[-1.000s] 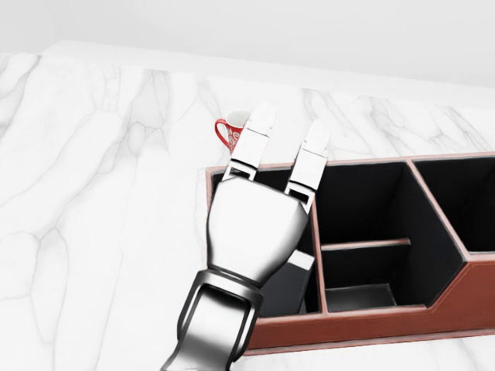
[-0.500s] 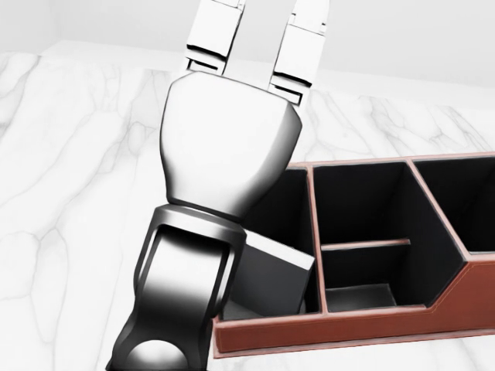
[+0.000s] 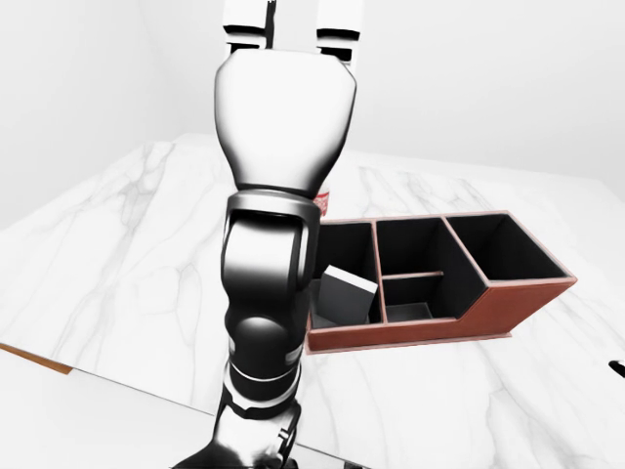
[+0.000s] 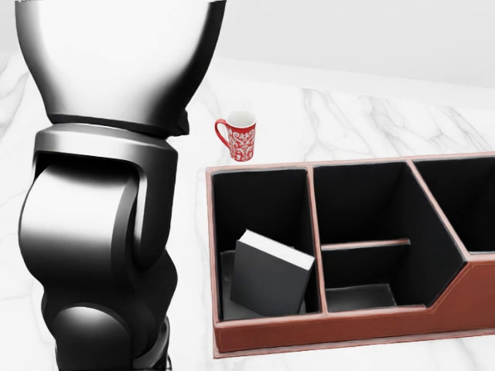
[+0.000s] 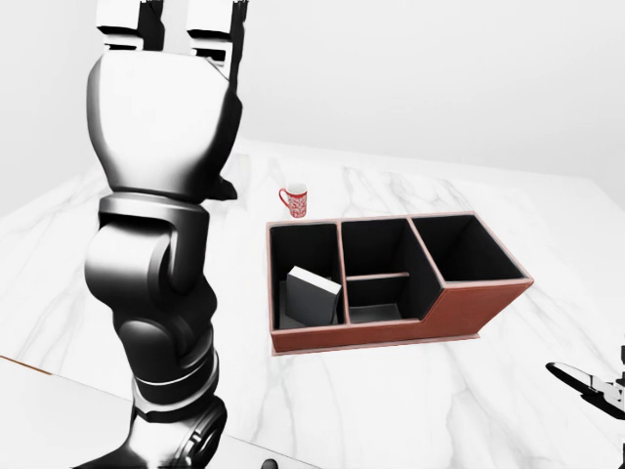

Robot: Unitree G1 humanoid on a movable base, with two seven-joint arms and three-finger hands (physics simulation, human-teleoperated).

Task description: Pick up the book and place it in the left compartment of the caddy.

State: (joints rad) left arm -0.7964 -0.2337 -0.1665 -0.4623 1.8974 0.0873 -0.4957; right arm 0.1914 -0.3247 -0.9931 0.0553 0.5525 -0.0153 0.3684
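Note:
The dark grey book [image 4: 267, 274] with a white page edge leans tilted inside the left compartment of the red-brown caddy [image 4: 325, 334], whose inside is black. My left hand [image 3: 291, 21] is raised high above the table, up and to the left of the caddy. Its fingers are straight and open with nothing in them, and their tips are cut off by the top of the left-eye view. In the head view, the left forearm [image 4: 100, 232] fills the left side. Only a sliver of my right hand [image 5: 586, 383] shows at the bottom right of the right-eye view.
A red-and-white patterned mug [image 4: 240, 137] stands on the white marble table [image 4: 371, 116] just above the caddy's left corner. The caddy's middle and right compartments look empty. The table's near edge [image 3: 34, 357] runs along the bottom left of the left-eye view.
My left hand has lifted out of the caddy's left compartment, up and toward the camera. The book stays leaning in that compartment, and the mug shows again.

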